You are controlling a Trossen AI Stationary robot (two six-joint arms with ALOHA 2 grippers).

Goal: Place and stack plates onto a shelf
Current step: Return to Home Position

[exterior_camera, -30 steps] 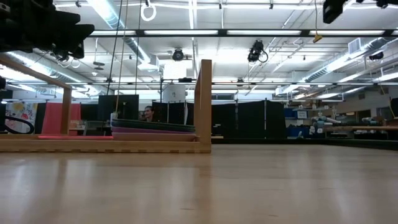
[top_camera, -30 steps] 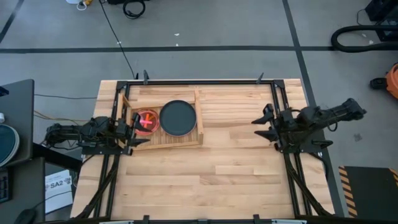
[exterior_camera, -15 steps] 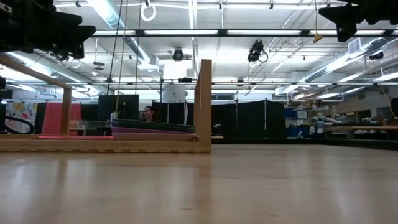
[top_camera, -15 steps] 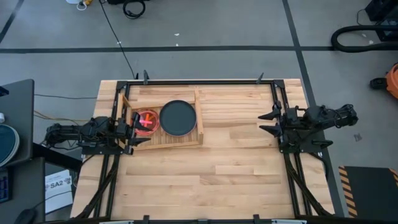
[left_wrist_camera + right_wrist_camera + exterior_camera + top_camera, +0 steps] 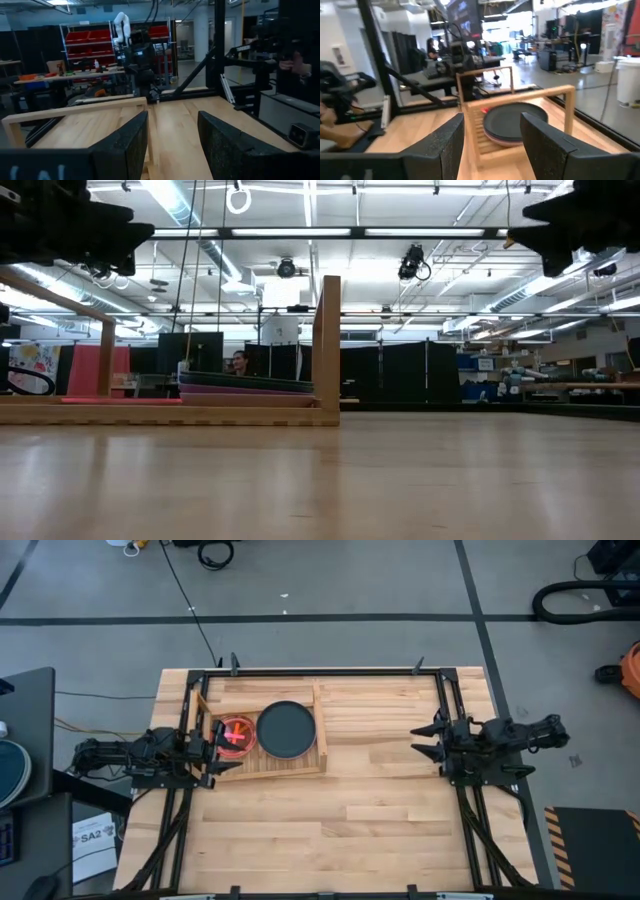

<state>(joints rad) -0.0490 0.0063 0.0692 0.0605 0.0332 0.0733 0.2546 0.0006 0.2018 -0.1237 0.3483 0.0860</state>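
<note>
The shelf (image 5: 318,730) is a light slatted tray on the table's far left part. In it lies a stack of large plates (image 5: 287,729) with a dark teal one on top; purple and pink rims show beneath it (image 5: 512,122), (image 5: 245,387). A small pink-red plate (image 5: 237,733) lies flat beside the stack, on the shelf's left half. My left gripper (image 5: 218,748) is open and hovers at the shelf's left end (image 5: 172,135). My right gripper (image 5: 420,739) is open and empty at the table's right side, pointing toward the shelf (image 5: 492,142).
Bare plank tabletop (image 5: 340,810) spreads over the near half and between the shelf and my right gripper. Black frame rails (image 5: 455,800) run along both sides of the table. The shelf's upright corner post (image 5: 328,345) stands tall. A person (image 5: 238,362) sits far behind the table.
My right gripper has come down from high above the table's right side, staying open and empty. The left arm, the shelf and the plates have kept still.
</note>
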